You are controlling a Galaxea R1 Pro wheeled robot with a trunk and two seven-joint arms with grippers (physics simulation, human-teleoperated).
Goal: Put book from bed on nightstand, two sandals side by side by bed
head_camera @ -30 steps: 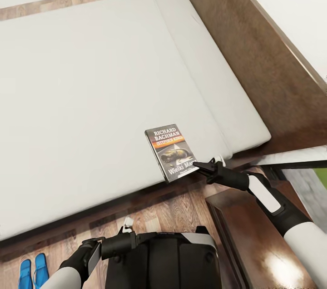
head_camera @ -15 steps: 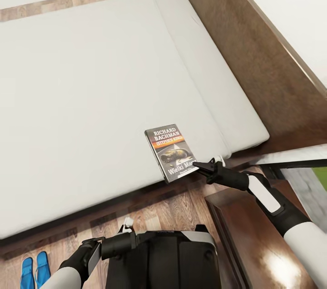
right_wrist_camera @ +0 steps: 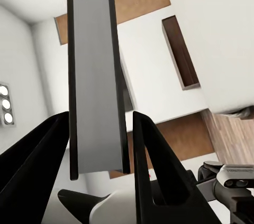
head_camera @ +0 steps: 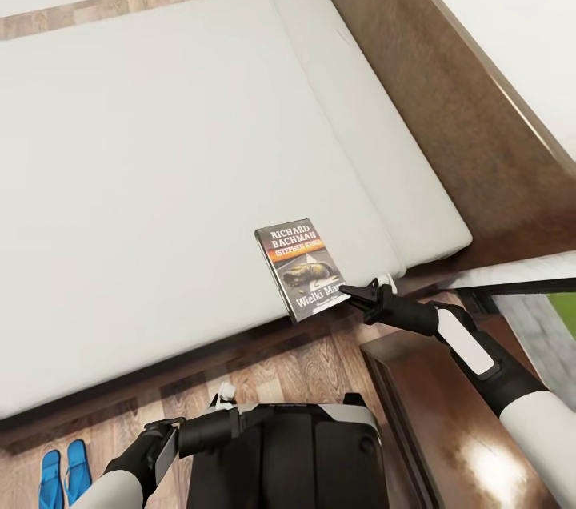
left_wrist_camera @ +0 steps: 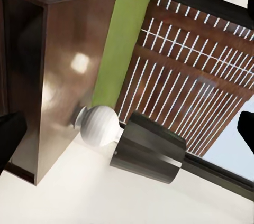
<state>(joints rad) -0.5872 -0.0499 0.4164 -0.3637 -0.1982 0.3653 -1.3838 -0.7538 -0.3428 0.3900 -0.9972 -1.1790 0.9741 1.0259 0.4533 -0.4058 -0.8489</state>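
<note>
A: Head view: the book (head_camera: pixel 302 269) is held up in front of the bed's (head_camera: pixel 160 173) near edge, cover toward the camera, gripped at its lower corner. Right gripper (head_camera: pixel 349 292) sits at that corner. Against a second ago?

B: Book and right arm unchanged; the whole picture has slid slightly, so the camera moved. The two sandals (head_camera: pixel 63 478) lie side by side on the plank floor, the nightstand (head_camera: pixel 456 421) under the right arm. Left gripper (head_camera: pixel 226 395) hangs low; grip state unreadable.

A: Left wrist view: dark cabinet (left_wrist_camera: pixel 58 71), lamp (left_wrist_camera: pixel 132 142), slatted fence (left_wrist_camera: pixel 196 81).

B: Right wrist view: book (right_wrist_camera: pixel 95 76) seen edge-on between both fingers (right_wrist_camera: pixel 159 166), clamped.
</note>
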